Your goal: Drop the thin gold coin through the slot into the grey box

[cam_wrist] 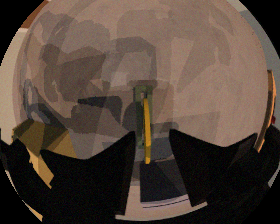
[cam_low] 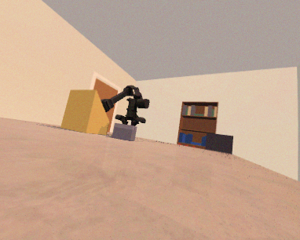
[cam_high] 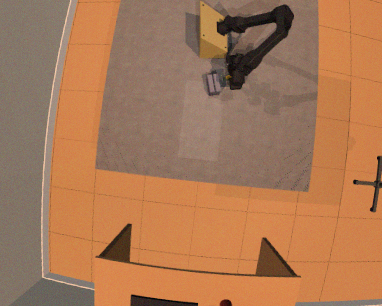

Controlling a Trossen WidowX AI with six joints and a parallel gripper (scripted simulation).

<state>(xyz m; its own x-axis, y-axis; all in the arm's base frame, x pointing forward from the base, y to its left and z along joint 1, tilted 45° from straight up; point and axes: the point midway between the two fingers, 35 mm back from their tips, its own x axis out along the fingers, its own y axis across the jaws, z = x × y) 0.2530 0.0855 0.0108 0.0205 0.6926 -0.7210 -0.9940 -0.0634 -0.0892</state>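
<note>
the yellow block (cam_high: 213,31) that carries the arm rises just behind the grey box (cam_high: 212,83), with a bookshelf (cam_low: 199,123) well off, while the arm folds down so its part-open, empty gripper (cam_high: 230,79) hangs beside the box, straddling the upright coin (cam_wrist: 147,128) in its green holder (cam_wrist: 144,91).

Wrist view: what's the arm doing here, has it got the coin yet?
Not yet. The black six-joint robot arm is bent low over the thin gold coin, which stands on edge in its shallow dark-green holder. The jaws are partly open, one on each side of the coin, and grip nothing. The closed grey box with the slotted lid sits right beside the holder. The likely next move is to close on the coin and lift it.
</note>
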